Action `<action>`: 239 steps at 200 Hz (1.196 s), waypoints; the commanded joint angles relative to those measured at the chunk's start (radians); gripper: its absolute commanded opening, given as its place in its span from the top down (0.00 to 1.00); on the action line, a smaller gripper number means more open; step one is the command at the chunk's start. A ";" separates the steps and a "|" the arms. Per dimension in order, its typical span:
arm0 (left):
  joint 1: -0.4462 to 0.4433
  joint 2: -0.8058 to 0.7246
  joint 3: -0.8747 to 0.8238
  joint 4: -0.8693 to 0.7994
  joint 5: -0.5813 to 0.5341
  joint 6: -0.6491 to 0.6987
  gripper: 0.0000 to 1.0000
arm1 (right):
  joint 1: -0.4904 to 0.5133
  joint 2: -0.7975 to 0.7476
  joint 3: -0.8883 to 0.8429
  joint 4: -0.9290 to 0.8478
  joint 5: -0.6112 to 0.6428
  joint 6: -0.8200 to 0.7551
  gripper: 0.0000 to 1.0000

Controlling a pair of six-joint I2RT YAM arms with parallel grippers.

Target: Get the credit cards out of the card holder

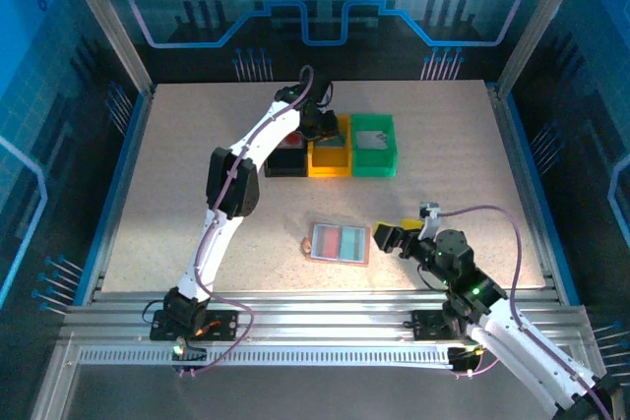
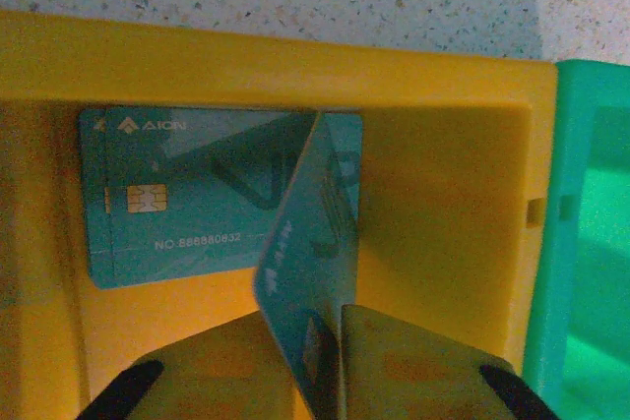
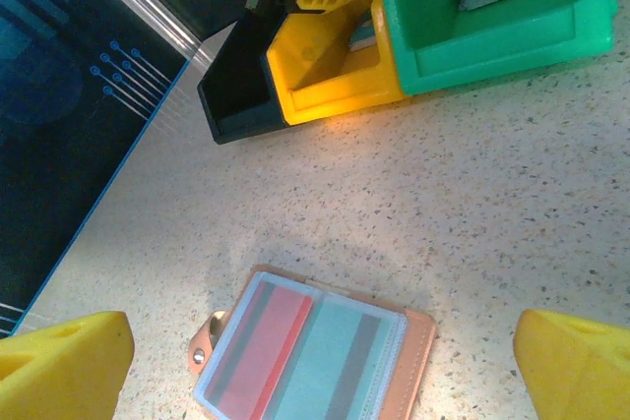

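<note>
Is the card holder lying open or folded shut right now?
Open: the card holder lies spread flat on the table, both inner halves facing up side by side, one red, one teal.

Table [image 1: 197,194]: speckled beige top. A black bin [image 1: 285,166], yellow bin [image 1: 329,168] and green bin [image 1: 374,169] sit side by side, touching, in a row at the far middle. The card holder [image 1: 340,242] lies open and flat near the front edge, well apart from the bins.
</note>
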 commanded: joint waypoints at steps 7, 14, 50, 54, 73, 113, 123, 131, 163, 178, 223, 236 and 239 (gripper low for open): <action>0.012 0.015 0.035 -0.021 0.022 -0.003 0.79 | 0.013 0.000 -0.006 0.031 0.003 -0.003 0.00; 0.014 0.014 0.037 -0.022 0.023 -0.002 0.78 | 0.012 0.002 -0.006 0.032 0.003 -0.005 0.00; 0.020 0.014 0.056 -0.031 0.022 -0.007 0.73 | 0.016 0.001 -0.006 0.033 0.005 -0.006 0.00; 0.020 0.014 0.060 -0.032 0.022 -0.007 0.72 | 0.017 0.001 -0.005 0.032 0.005 -0.007 0.00; 0.026 0.017 0.077 -0.036 0.023 -0.010 0.71 | 0.018 0.001 -0.005 0.032 0.004 -0.006 0.00; 0.037 0.016 0.097 -0.038 0.032 -0.020 0.68 | 0.020 0.000 -0.005 0.032 0.007 -0.008 0.00; 0.038 0.016 0.099 -0.035 0.036 -0.024 0.68 | 0.020 0.000 -0.004 0.033 0.007 -0.008 0.00; 0.038 0.015 0.102 -0.032 0.038 -0.026 0.67 | 0.021 0.001 -0.004 0.033 0.006 -0.008 0.00; 0.040 0.016 0.114 -0.021 0.048 -0.037 0.66 | 0.021 0.001 -0.004 0.033 0.008 -0.009 0.00; 0.040 0.016 0.126 -0.019 0.051 -0.041 0.66 | 0.023 0.000 -0.005 0.033 0.008 -0.009 0.00; 0.049 0.000 0.164 -0.011 0.055 -0.047 0.60 | 0.024 0.003 -0.005 0.034 0.009 -0.012 0.00; 0.052 -0.014 0.164 -0.002 0.056 -0.046 0.58 | 0.025 0.004 -0.004 0.036 0.009 -0.011 0.00; 0.053 -0.019 0.166 0.000 0.057 -0.047 0.58 | 0.024 0.004 -0.004 0.038 0.009 -0.011 0.00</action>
